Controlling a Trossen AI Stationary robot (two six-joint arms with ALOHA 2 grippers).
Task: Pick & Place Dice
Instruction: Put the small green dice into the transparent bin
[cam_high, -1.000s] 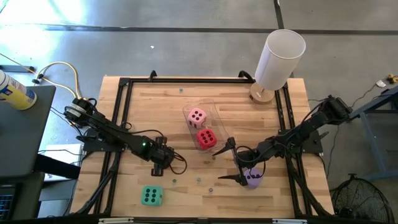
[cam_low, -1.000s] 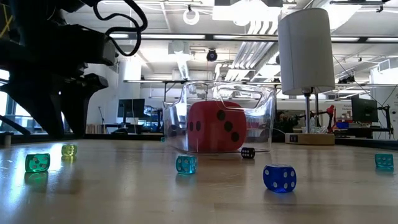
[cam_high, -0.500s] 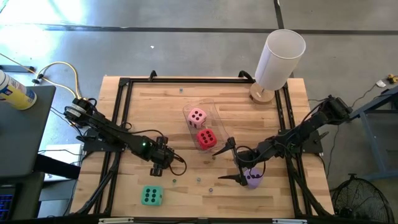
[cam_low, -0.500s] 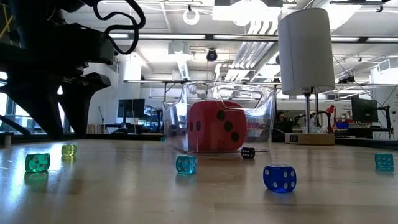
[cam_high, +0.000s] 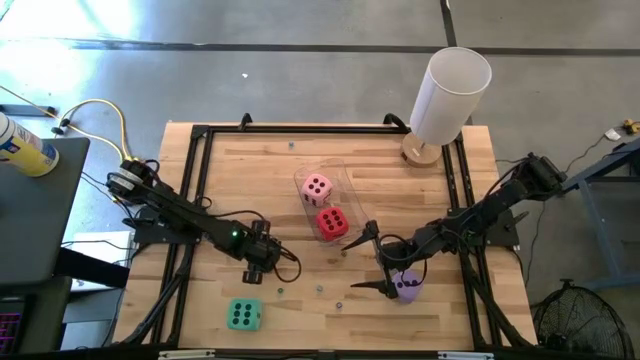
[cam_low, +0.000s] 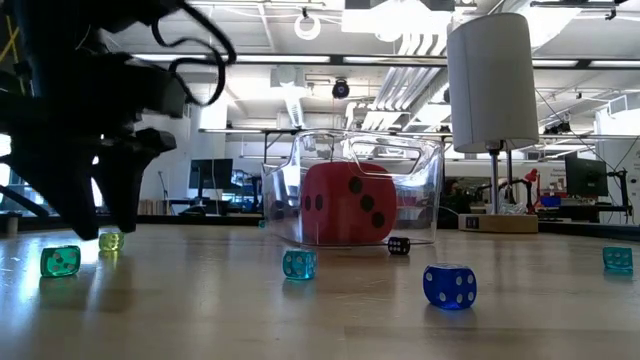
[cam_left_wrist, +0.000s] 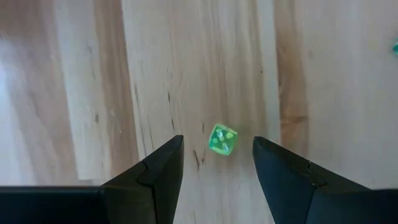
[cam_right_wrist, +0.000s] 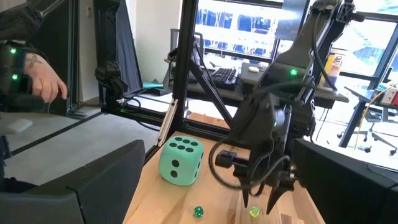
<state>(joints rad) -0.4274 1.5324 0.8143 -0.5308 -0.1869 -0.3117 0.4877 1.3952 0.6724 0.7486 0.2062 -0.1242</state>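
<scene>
Landmark: clear plastic bin (cam_high: 322, 200), near the middle of the worktop (cam_high: 250, 160).

Dice:
- Pink die (cam_high: 317, 187) inside the bin, at its far end. 4 pips up.
- Red die (cam_high: 332, 223) inside the bin, at the near end, touching the pink one. In the low view the red die (cam_low: 349, 204) shows through the bin's clear wall (cam_low: 420, 190).
- Purple die (cam_high: 408, 287) out on the worktop, nearer the front edge than the bin and off to the bin's right.
- Green die (cam_high: 243, 315) out on the worktop, front-left of the bin, well apart from it. 6 pips up.

Right end effector (cam_high: 368, 262): fingers spread wide, nothing between them. It sits between the bin and the purple die; 1 finger (cam_high: 362, 239) points toward the bin, the other lies just beside the purple die.

Left end effector (cam_high: 274, 266): left of the bin and nearer the front edge, between the bin and the green die. Fingers (cam_left_wrist: 158, 177) part-way apart, pinching nothing. A small translucent green die (cam_left_wrist: 221, 140) lies on the wood in the gap, clear of both fingers.

Other items:
- Small translucent dice scattered on the worktop in front of the bin: teal (cam_low: 298, 263), blue (cam_low: 449, 285), green (cam_low: 60, 260), yellow-green (cam_low: 111, 240).
- White cylinder lamp (cam_high: 450, 95) on a wooden base, behind and right of the bin.
- A person's hand (cam_right_wrist: 45, 82) shows beyond the worktop in the right wrist view.
</scene>
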